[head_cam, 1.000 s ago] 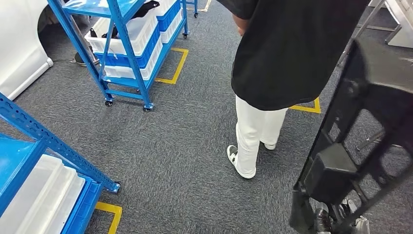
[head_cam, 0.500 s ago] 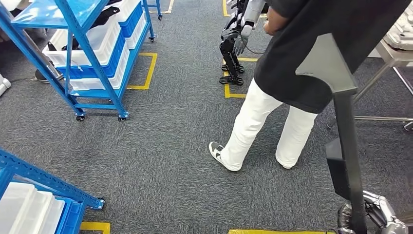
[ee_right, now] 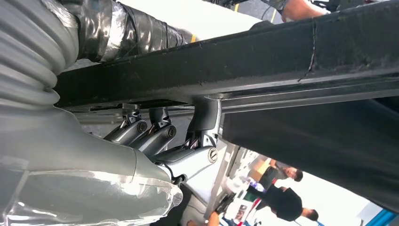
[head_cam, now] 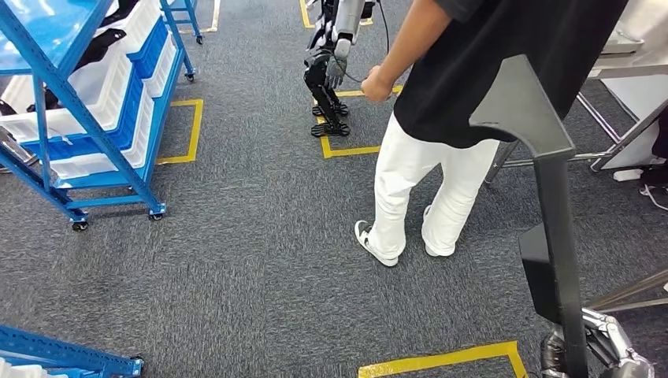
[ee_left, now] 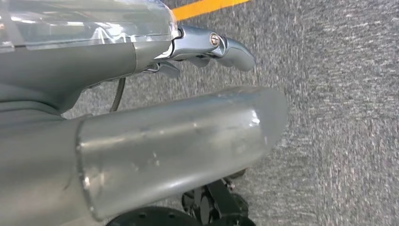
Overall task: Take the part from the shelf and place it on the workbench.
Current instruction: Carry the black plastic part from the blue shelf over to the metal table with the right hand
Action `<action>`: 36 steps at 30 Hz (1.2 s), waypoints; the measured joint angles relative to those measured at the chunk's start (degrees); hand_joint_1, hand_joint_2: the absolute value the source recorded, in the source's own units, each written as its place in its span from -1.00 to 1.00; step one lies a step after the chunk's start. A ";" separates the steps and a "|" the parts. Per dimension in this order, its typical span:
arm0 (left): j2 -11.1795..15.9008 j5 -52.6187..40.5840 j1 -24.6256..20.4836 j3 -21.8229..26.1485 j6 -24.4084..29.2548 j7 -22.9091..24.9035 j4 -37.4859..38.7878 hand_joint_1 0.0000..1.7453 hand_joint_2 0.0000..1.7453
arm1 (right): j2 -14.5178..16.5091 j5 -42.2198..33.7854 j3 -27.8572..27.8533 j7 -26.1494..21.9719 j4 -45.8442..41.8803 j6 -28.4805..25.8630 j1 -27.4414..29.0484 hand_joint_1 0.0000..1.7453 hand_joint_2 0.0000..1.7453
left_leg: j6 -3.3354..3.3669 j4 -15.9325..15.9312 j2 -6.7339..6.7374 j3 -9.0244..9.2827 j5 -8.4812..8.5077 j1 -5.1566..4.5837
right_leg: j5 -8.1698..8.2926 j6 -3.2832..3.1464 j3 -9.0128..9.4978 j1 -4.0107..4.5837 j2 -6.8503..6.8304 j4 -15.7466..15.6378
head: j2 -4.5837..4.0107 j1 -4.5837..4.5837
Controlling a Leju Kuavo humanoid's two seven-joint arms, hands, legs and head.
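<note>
The black part (head_cam: pixel 551 197) stands at 4 o'clock in the head view; its lower end runs off the bottom edge and it screens only a strip of the right hand (head_cam: pixel 603 350). The person (head_cam: pixel 473 79) is cut off above the chest. At 9 o'clock, the blue shelf (head_cam: pixel 71 102) is cropped; bin contents indistinct.

Even indoor light, sharp overall

Glare whitened the far background beyond the right hand (ee_right: pixel 155 141); the carpet (head_cam: pixel 252 260) carried only faint shadows.
</note>
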 joint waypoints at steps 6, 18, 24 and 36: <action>0.02 0.43 0.34 -0.01 -0.01 -0.04 -0.18 -1.00 -1.00 | 0.00 -0.46 -0.01 -0.45 0.02 0.14 -0.17 1.00 1.00 | 1.35 -0.87 4.36 0.17 0.58 -0.07 | -6.89 1.35 -6.11 -0.20 -5.98 13.02 | 0.00 0.13; -0.11 1.66 0.04 -0.09 -0.15 0.22 -0.19 -1.00 -1.00 | 0.01 -0.47 -0.11 -0.80 -0.12 0.72 -0.39 1.00 1.00 | -0.84 1.77 7.31 0.83 -2.98 -0.31 | -0.19 -1.48 1.74 0.35 -7.70 -1.92 | 0.00 0.05; -0.09 2.29 0.62 -0.09 -0.40 0.12 -0.20 -1.00 -1.00 | 0.02 -0.30 -0.23 -0.50 -0.13 0.72 -0.52 1.00 1.00 | -0.91 11.90 3.73 -5.21 -4.75 -0.18 | -0.42 -1.96 1.88 0.35 -3.48 -1.48 | 0.00 0.01; -0.07 3.43 0.80 -0.25 -0.54 0.27 -0.52 -1.00 -1.00 | -0.04 0.27 -0.26 0.03 -0.44 0.58 -0.65 1.00 1.00 | 1.55 -1.27 4.04 0.09 0.90 -0.01 | -7.07 1.28 -4.94 -0.14 -5.74 11.56 | 0.00 0.28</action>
